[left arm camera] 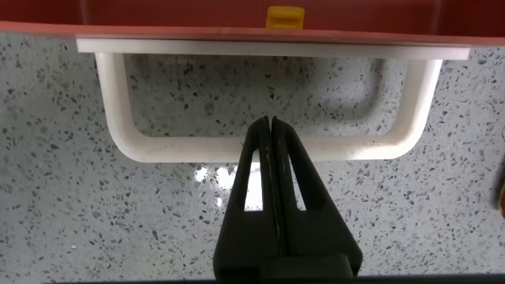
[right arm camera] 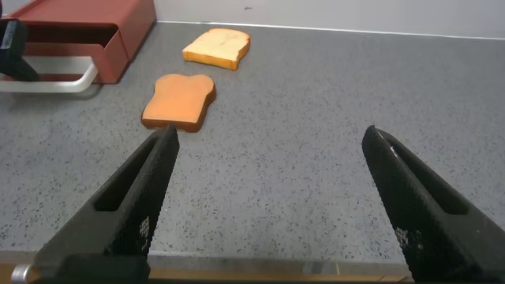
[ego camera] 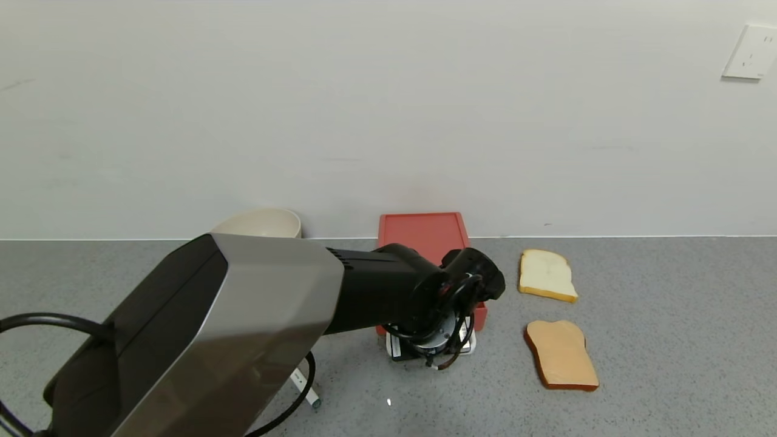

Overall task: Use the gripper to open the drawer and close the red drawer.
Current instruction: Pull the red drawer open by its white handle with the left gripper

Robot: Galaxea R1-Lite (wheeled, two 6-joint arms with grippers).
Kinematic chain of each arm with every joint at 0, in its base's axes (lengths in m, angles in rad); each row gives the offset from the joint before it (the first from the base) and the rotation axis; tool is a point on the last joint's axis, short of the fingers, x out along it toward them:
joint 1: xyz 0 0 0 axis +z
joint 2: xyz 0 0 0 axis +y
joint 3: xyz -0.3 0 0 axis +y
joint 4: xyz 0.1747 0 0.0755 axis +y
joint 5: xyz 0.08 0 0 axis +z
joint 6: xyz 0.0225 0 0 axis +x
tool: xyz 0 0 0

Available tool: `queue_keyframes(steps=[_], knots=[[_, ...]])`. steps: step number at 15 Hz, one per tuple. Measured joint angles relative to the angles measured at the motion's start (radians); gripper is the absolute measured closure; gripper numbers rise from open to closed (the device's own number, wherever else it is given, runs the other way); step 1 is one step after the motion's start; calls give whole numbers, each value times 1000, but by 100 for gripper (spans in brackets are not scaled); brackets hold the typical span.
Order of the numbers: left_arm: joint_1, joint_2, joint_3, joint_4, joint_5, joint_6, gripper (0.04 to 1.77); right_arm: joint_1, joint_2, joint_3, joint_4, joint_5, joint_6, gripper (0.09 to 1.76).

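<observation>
The coral-red drawer (ego camera: 423, 233) sits against the back wall; it also shows in the right wrist view (right arm camera: 95, 24). Its white loop handle (left arm camera: 181, 150) faces me, and part of it shows in the head view (ego camera: 468, 347). My left gripper (left arm camera: 271, 125) is at the drawer's front, fingers pressed together with nothing between them. Their tips lie across the middle of the handle bar. In the head view the wrist (ego camera: 461, 285) covers the drawer's front. My right gripper (right arm camera: 268, 154) is open and empty, low over the table to the right.
A pale bread slice (ego camera: 546, 276) and a browner toast slice (ego camera: 561, 355) lie right of the drawer. A cream bowl (ego camera: 261, 223) stands at the back left. The wall runs close behind the drawer. A table edge shows beneath the right gripper.
</observation>
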Motion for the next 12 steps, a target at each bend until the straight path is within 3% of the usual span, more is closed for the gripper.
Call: queue_keyframes(steps=[12], knots=[[-84,-39,46,147,-110,-64,170,0,0,0,0,0,0,14]])
